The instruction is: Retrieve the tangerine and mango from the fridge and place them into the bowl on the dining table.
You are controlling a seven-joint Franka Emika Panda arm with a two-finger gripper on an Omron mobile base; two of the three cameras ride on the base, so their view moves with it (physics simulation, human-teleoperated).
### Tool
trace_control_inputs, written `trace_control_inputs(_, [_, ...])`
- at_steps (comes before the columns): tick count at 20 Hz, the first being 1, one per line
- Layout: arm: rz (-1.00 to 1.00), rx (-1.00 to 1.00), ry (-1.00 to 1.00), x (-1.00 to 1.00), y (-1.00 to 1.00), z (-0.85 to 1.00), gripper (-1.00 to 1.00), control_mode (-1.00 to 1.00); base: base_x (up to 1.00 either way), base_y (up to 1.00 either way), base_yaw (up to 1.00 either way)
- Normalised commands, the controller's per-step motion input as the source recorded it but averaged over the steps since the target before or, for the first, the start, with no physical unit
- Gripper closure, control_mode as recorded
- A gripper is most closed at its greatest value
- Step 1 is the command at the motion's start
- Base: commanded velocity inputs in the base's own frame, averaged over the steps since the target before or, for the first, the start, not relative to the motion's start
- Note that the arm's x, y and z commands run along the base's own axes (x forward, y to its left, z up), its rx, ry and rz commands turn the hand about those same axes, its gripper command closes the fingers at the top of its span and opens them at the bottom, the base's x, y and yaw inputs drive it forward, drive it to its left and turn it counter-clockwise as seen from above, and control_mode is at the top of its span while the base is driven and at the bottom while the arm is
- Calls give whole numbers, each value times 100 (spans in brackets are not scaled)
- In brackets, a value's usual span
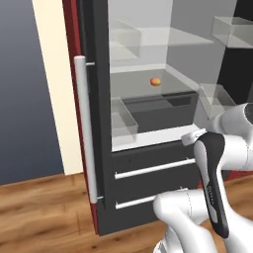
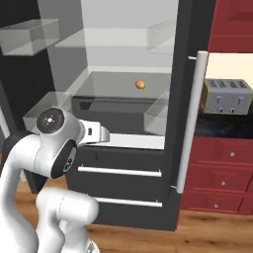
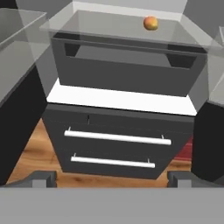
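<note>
Warm wood-plank flooring and a red cabinet run frame the tall dark grey fridge [image 2: 184, 74], whose door stands swung wide on its pale cylindrical bar handle [image 1: 85, 129]. From the pincer [image 3: 112, 181] outward: its two small dark fingertips [image 3: 43, 179] stand spread to their widest with nothing between them, aimed at the fridge's lower front. Directly ahead lie two dark drawers with slim silver bar pulls [image 3: 117, 137], then a white ledge, then a dark matte crisper bin, and above that the pale translucent glass shelf [image 3: 105, 24]. On that shelf, toward its back and right of centre, sits the small round orange fruit with a reddish blush [image 3: 150, 22], likely the mango; it lies well above and beyond the pincer, slightly to its right. Being near-spherical, it offers no long axis. Its skin looks smooth and matte; a second fruit I cannot make out. A brushed-metal toaster [image 2: 227, 96] rests on the black tabletop beside the fridge.
</note>
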Motion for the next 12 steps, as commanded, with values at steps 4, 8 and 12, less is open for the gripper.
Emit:
trace_control_inputs(4, [0,0,0,0,0,0,-100,100,50,-15,4])
trace_control_inputs(8, [0,0,0,0,0,0,-100,100,92,0,1])
trace_control_inputs(12, [0,0,0,0,0,0,-100,100,70,-17,0])
